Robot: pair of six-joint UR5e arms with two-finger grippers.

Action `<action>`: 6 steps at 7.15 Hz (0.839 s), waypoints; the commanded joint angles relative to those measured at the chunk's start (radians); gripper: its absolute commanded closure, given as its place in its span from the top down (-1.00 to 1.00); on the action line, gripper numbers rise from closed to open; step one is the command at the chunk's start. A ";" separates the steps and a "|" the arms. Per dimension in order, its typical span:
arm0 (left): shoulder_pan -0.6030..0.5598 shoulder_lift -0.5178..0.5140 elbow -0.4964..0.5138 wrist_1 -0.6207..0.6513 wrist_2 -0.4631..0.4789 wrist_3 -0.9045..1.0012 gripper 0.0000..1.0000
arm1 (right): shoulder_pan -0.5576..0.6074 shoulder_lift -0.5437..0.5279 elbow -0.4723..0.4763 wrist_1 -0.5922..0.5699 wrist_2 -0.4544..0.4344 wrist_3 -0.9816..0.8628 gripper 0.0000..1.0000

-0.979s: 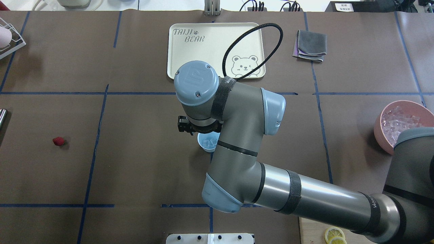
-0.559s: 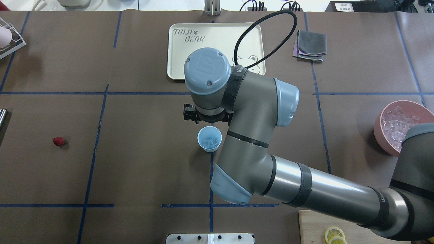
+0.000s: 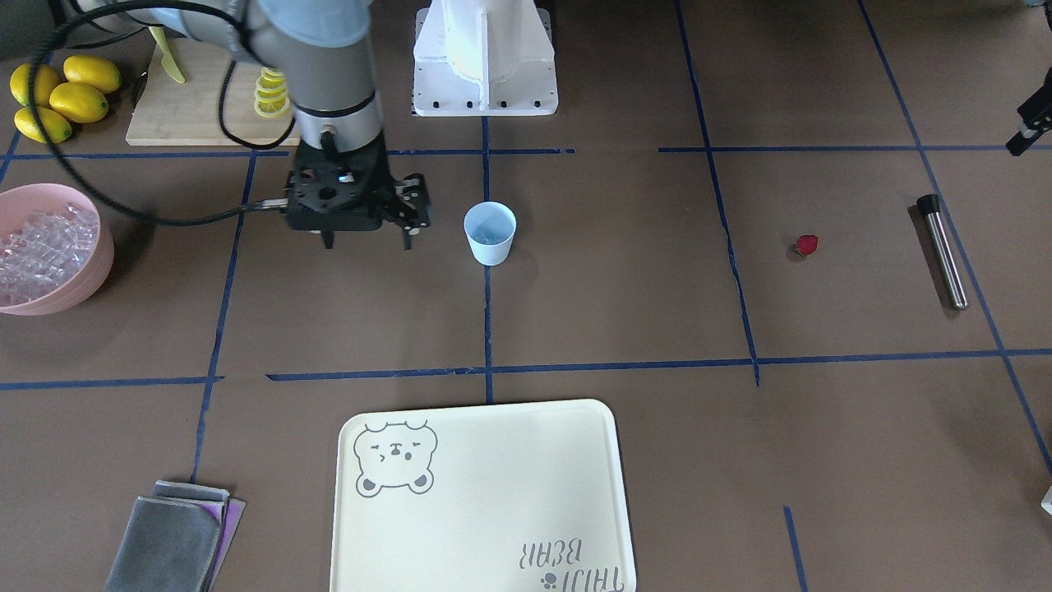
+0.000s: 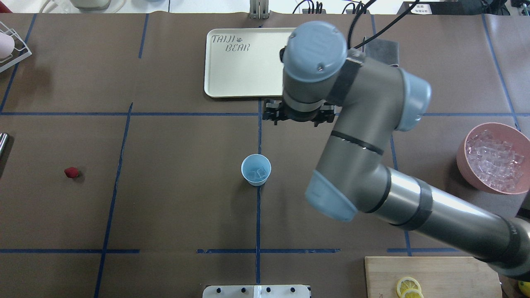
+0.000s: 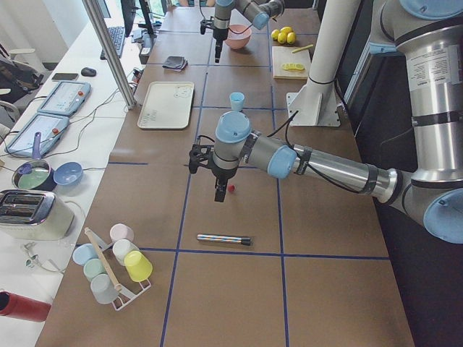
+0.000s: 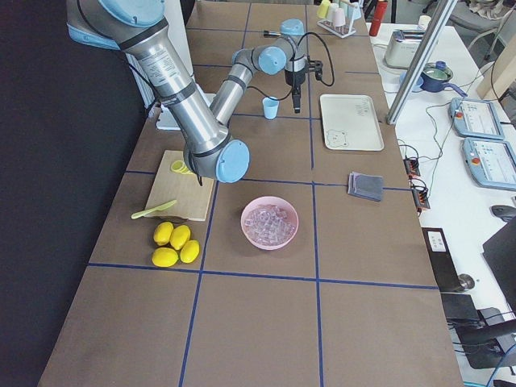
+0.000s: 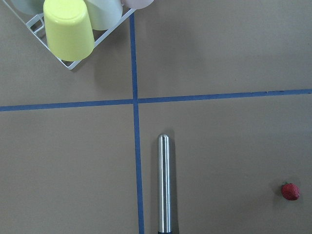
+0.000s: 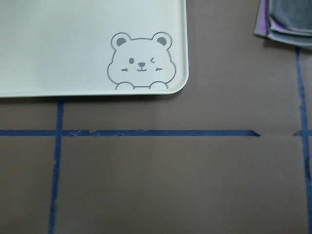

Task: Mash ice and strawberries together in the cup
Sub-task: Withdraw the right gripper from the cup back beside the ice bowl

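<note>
On the bench (image 4: 178, 207), the pale blue plastic cup (image 4: 248, 166) held clear ice cubes (image 4: 261, 173); the red strawberry (image 4: 71, 172) lay apart. Right tool (image 3: 367, 243) stood wide, empty; left tool (image 5: 220, 195): the same.

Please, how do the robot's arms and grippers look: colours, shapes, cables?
The right arm and the left arm are silver-grey tubes with rounded pale blue joint caps. Black straps wrap the right one, and a black cable loops to its wrist. The right gripper is black, blocky and two-fingered; the left gripper looks dark too.
</note>
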 commanded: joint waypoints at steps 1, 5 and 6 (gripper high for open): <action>0.120 0.007 -0.002 -0.146 0.035 -0.218 1.00 | 0.189 -0.161 0.074 0.005 0.135 -0.250 0.98; 0.279 0.003 -0.015 -0.212 0.232 -0.379 0.99 | 0.396 -0.424 0.065 0.104 0.189 -0.560 0.98; 0.356 0.001 -0.015 -0.232 0.293 -0.453 0.99 | 0.455 -0.473 0.011 0.201 0.245 -0.620 0.98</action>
